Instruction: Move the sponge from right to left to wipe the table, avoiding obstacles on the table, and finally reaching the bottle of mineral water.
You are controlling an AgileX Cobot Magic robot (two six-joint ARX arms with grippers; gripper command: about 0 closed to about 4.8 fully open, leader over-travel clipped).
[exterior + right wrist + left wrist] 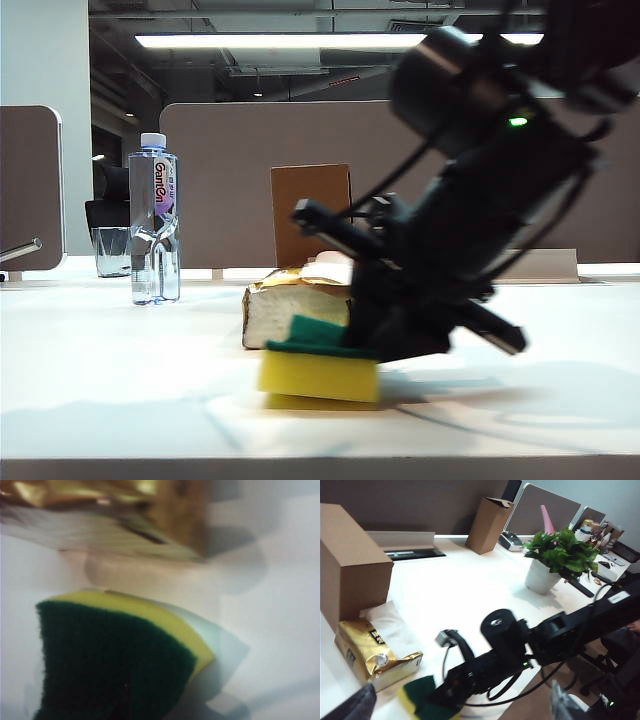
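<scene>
Right gripper (375,340) clamped shut on the sponge (318,365), low at the near edge of the table (110,390), arm slanting down from upper right in the exterior view. Sponge yellow side down, green scouring layer up, touching or just off the surface, can't tell which. Same sponge in the right wrist view (115,655), green face toward the camera, yellow edge beyond it.

Tissue pack (290,310) directly behind the sponge, just beside it, gold top, white tissue poking out; blurred gold and white in the right wrist view (105,520). Brown cardboard box (311,212) upright behind the pack. Both stand close to the sponge on its far side.

Bottle of mineral water (154,220) upright far left, well apart from the sponge, white cap, red-lettered label. Glass cup (111,251) just behind the bottle to its left.

Left gripper (460,707) spread open, holding nothing, dark fingertips (360,705) at the frame's lower corners of the left wrist view. That view also shows tissue pack (375,652), box (352,567), a second smaller box (487,525), a potted plant (557,557) and the right arm (520,652) on the sponge (417,695).
</scene>
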